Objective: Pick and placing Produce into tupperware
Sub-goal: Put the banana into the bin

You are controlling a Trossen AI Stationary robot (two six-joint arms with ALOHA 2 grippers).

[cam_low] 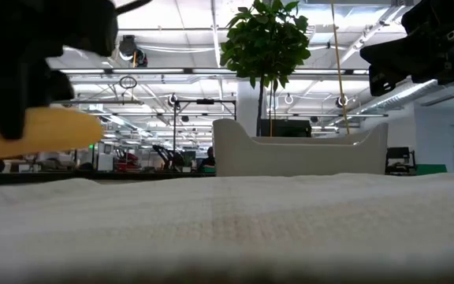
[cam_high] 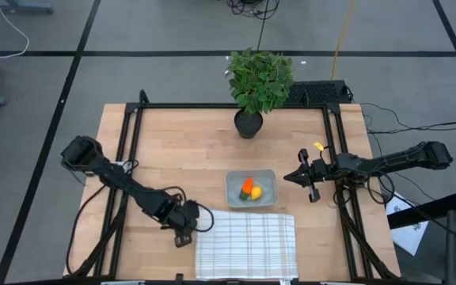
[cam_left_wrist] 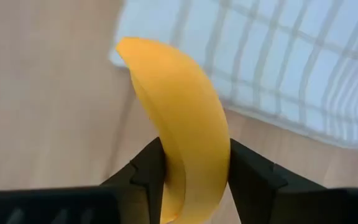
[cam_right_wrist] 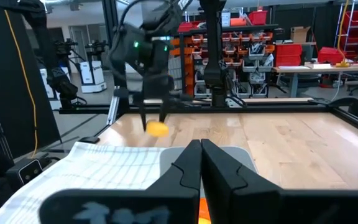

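Note:
My left gripper (cam_high: 187,233) hangs over the wood just left of the white checked cloth (cam_high: 245,245), shut on the yellow banana (cam_left_wrist: 179,118). The low view shows that banana (cam_low: 46,130) above the cloth's level, and the right wrist view shows it (cam_right_wrist: 157,129) under the dark fingers. The grey-clear tupperware (cam_high: 232,178) stands beyond the cloth with the orange carrot (cam_high: 247,185) and the small yellow fruit (cam_high: 256,192) inside. My right gripper (cam_high: 287,178) waits shut, level, just right of the tupperware. My left gripper pinches the banana's two curved sides (cam_left_wrist: 191,186) between its two fingers (cam_left_wrist: 148,177), which lie across it. The fingers come steeply from above. One end (cam_left_wrist: 129,46) sticks out past them, and the banana hangs roughly level, clear of the table and cloth.
A leafy plant in a black pot (cam_high: 248,124) stands at the table's far middle. A black frame rail (cam_high: 129,158) runs along the table's left and right sides. Bare wood (cam_high: 180,158) lies between my left arm and the tupperware.

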